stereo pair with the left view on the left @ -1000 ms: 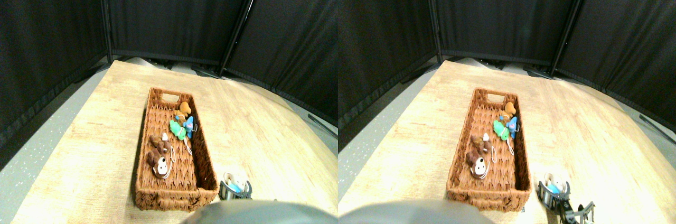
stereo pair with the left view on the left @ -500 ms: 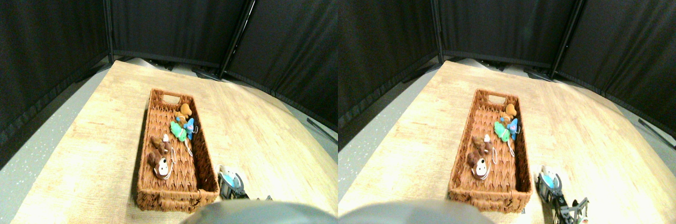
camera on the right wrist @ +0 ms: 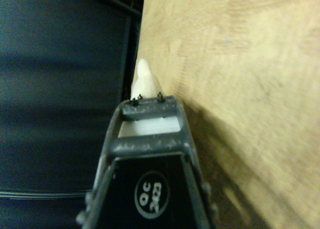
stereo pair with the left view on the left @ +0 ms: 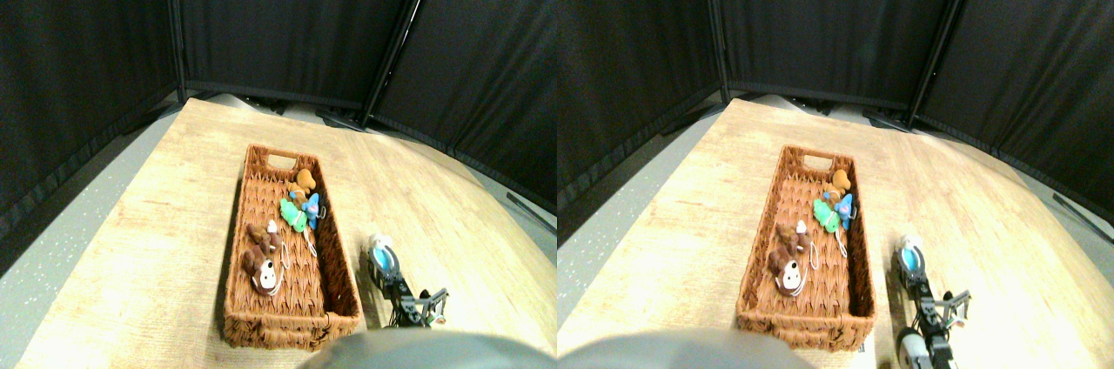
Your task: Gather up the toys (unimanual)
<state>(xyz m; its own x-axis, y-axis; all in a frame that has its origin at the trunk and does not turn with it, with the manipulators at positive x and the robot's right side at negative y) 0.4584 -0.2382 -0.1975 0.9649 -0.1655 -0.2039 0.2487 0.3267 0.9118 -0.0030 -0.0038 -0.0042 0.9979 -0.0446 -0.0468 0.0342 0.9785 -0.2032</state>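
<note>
Pale wood-grain laminate forms the tabletop [stereo pair with the left view on the left: 157, 212], a broad board with a curved far-right edge, standing on a speckled grey floor [stereo pair with the left view on the left: 52, 256] and enclosed by black fabric screens [stereo pair with the left view on the left: 287, 21] joined by dark upright poles. A long brown woven wicker basket [stereo pair with the left view on the left: 252, 321] lies lengthwise on the board, its cut-out handle at the far end. Inside it, toward the far right wall, rest an orange plush toy [stereo pair with the left view on the left: 304, 179], a blue plush toy [stereo pair with the left view on the left: 312, 209] and a green plush toy [stereo pair with the left view on the left: 291, 214], crowded together and touching; nearer the camera, on the basket's left half, lie a small brown plush toy [stereo pair with the left view on the left: 260, 234] and a larger brown-and-white plush toy [stereo pair with the left view on the left: 262, 271], with white cord loops trailing beside them. Just right of the basket and outside it, the right gripper [stereo pair with the left view on the left: 383, 261] extends over the bare board from the lower right, with a blue-and-white plush toy [stereo pair with the left view on the left: 379, 255] between its jaws, which close around the figure. In the wrist view the dark open frame of the gripper [camera on the right wrist: 148, 109] fills the lower part, and a whitish pointed part of the held toy [camera on the right wrist: 145, 81] projects beyond its tip, against the wood surface [camera on the right wrist: 240, 89] on one side and the dark screens [camera on the right wrist: 60, 89] on the other.
</note>
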